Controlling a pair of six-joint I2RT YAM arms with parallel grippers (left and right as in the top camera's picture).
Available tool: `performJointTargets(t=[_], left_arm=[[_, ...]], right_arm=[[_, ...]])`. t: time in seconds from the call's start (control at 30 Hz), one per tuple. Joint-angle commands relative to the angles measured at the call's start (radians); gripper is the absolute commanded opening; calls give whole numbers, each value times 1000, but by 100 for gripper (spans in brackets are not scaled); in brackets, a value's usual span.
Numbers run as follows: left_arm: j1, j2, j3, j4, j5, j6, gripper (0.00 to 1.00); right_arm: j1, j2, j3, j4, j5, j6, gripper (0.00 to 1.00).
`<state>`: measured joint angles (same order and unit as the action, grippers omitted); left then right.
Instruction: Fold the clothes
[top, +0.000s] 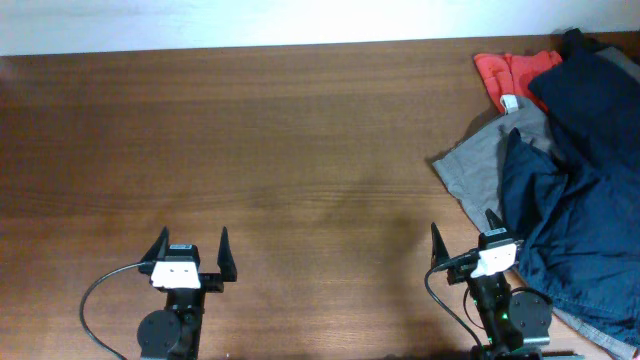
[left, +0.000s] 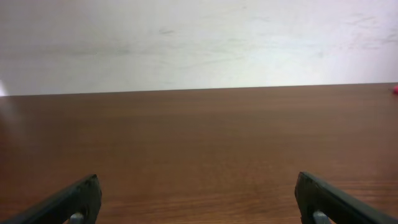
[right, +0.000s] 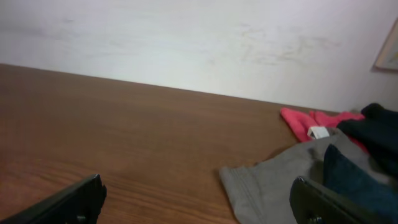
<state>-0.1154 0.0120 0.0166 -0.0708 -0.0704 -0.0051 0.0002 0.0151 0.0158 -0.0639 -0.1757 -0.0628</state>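
Left end effector (top: 192, 243) and right end effector (top: 464, 230) sit parted, empty, at six o'clock, apparently poised for the shorts (top: 580, 200) heaped at three o'clock.

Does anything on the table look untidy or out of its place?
Yes. The navy shorts lie crumpled in a heap at the right edge of the table, partly over the grey garment and near the red garment. Nothing looks damaged.

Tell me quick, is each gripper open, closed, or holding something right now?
Left gripper: open, holding nothing.
Right gripper: open, holding nothing.
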Motion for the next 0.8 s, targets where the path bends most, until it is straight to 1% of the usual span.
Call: performJointTargets(t=[0.0,0.1,0.17,0.33,0.4,0.43,0.47,0.6,0.67,0.7,0.77], left_arm=[[2,-5,38,6,53,-32,99],[2,15,87,3,57,-32,99],[2,87,160,-7,58,-32,99],[2,277,320,-103,68,-32,99],[2,378,402,-159,68,-23,99],[2,448,461,-199,68,-7,99],[2,493,497,-224,68,5,99],[2,735,694,-403,68,61,99],[2,845,784,-499,68,61,99],[2,873,806,-522,68,60,99],[2,1004,905,-616,68,60,99]], right_arm=[[-7,1,86,-54,88,104,99],[-7,35,182,-146,151,106,99],[-7,134,305,-226,203,106,99],[-7,353,500,-345,207,106,98],[-7,461,587,-400,206,106,99],[-7,548,658,-455,206,105,99],[-7,599,702,-496,207,105,99],[-7,846,912,-692,206,105,99],[-7,936,989,-755,193,106,99],[-7,966,1014,-776,171,106,99],[-7,1053,1074,-825,127,105,99]])
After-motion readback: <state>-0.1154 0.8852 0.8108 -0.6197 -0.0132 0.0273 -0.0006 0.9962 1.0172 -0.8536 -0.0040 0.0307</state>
